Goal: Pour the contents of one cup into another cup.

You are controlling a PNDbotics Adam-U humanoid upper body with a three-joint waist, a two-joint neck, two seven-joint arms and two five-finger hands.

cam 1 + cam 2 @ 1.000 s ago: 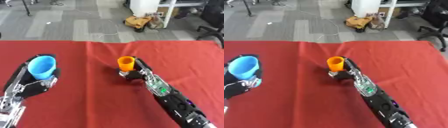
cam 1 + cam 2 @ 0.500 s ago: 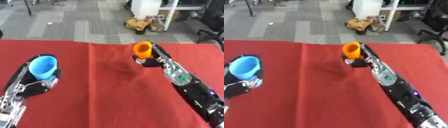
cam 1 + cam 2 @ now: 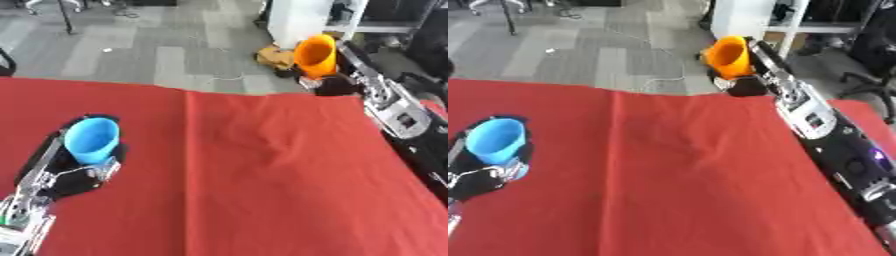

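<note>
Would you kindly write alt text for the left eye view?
The right hand holds an orange cup raised at the far right edge of a red table. The left hand holds a blue cup upright at the near left.

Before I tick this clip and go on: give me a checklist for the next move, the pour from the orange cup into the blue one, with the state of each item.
1. Right hand holds the orange cup: ok, fingers curled at its base.
2. Left hand holds the blue cup: ok, fingers round it.
3. Blue cup upright with its mouth open upward: ok.
4. Orange cup over the blue cup: not ok, it is at the far edge of the red tablecloth, well to the right of the blue cup.
5. Orange cup has contents: cannot tell, its inside is not visible.
6. Cloth between the cups free of other things: ok.
</note>
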